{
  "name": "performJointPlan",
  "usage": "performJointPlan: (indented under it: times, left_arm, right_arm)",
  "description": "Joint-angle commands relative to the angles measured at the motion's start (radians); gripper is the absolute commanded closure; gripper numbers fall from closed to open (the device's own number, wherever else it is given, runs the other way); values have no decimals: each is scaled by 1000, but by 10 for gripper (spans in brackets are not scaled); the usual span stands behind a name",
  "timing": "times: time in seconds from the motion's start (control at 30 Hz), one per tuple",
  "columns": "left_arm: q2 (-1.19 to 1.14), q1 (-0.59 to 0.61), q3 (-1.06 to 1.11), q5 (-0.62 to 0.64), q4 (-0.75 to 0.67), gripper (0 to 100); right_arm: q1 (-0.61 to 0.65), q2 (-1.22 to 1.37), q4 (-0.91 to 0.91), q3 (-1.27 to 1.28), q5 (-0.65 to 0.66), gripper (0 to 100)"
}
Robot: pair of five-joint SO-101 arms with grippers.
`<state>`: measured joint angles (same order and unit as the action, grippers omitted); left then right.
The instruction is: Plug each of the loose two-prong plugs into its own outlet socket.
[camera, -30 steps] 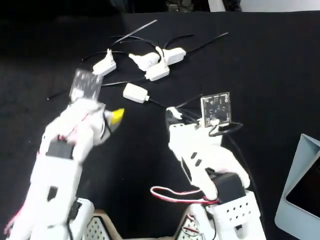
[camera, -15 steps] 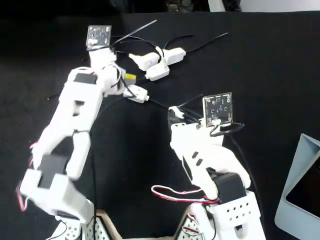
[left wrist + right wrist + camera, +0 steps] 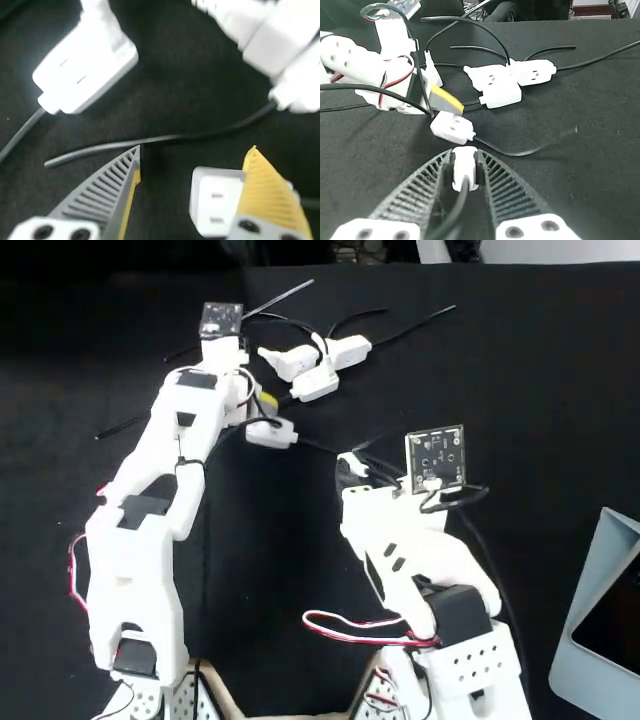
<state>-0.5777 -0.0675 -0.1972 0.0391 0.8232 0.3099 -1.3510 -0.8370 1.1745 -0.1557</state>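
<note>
My left gripper hangs open over the group of white outlet sockets. Between its grey and yellow fingers lies one socket block, close against the yellow finger, and a black cord runs across just beyond. Another socket block lies farther off. My right gripper is shut on a white two-prong plug with a black cord, a short way from the nearest socket block. In the high view this plug sits right of that block.
More white socket blocks lie clustered at the far middle, with black cords fanning out over the black table. A pale blue-grey object stands at the right edge. The left arm stretches beside the sockets.
The left arm has moved a short way farther out and down, and its gripper now hangs over the nearest block. The right arm has kept still with the plug.
</note>
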Motion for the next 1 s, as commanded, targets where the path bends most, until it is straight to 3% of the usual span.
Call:
performJointPlan:
  times: [0.0, 0.37, 0.5, 0.7, 0.97]
  left_arm:
    - [15, -2, -70, -87, 181, 683]
    - [181, 2, -59, -98, 674, 683]
    - [292, 15, -24, -98, 761, 683]
    - [554, 104, 216, -98, 687, 683]
    - [1002, 225, 759, -98, 382, 682]
  right_arm:
    - [-12, -10, -2, -41, -11, 984]
    - [-11, -10, -6, -39, -11, 984]
    - [-11, -10, -28, -36, -3, 984]
    - [11, -10, -57, -36, 87, 984]
    - [100, 16, -58, -45, 269, 984]
